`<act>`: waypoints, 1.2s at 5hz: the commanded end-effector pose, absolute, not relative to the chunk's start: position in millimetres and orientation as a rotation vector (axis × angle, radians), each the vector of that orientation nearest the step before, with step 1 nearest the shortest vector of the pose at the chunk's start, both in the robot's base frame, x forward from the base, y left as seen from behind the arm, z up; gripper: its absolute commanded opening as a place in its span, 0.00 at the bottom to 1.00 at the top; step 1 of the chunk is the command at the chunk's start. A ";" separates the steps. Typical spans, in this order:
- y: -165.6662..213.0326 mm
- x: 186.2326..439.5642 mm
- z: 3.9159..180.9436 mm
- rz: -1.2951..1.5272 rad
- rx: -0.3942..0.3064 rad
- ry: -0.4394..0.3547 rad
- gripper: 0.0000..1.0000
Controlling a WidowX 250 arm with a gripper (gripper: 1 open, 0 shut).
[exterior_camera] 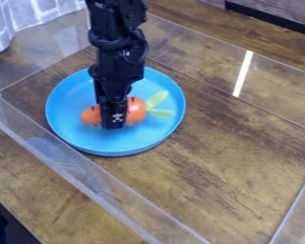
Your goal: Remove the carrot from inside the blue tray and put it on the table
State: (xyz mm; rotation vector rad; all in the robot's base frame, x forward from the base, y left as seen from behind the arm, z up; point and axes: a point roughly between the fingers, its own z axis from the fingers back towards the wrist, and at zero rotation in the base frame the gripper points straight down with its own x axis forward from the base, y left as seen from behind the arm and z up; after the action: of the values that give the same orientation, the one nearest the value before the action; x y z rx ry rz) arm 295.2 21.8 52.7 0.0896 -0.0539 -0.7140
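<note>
The carrot, small and orange with a pale green top pointing right, lies inside the round blue tray on the dark wood table. My black gripper comes straight down over the carrot's middle and is shut on it. The carrot's centre is hidden behind the fingers; orange shows on both sides of them. I cannot tell whether the carrot still rests on the tray floor.
A clear plastic barrier edge runs diagonally along the front left of the table. A bright light reflection streaks the wood to the right of the tray. A dark object sits at the far back right.
</note>
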 end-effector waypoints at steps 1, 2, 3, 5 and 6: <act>18.5 305.8 78.5 -0.730 0.136 -0.140 0.00; 16.4 305.6 81.4 -0.738 0.143 -0.142 0.00; 13.8 305.5 84.9 -0.747 0.153 -0.146 0.00; 3.7 303.0 97.9 -0.772 0.180 -0.156 0.00; -1.1 301.7 100.2 -0.785 0.185 -0.160 0.00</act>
State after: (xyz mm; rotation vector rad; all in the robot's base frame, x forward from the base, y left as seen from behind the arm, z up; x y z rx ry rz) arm 293.8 1.7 75.4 0.1530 -0.0769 -0.7789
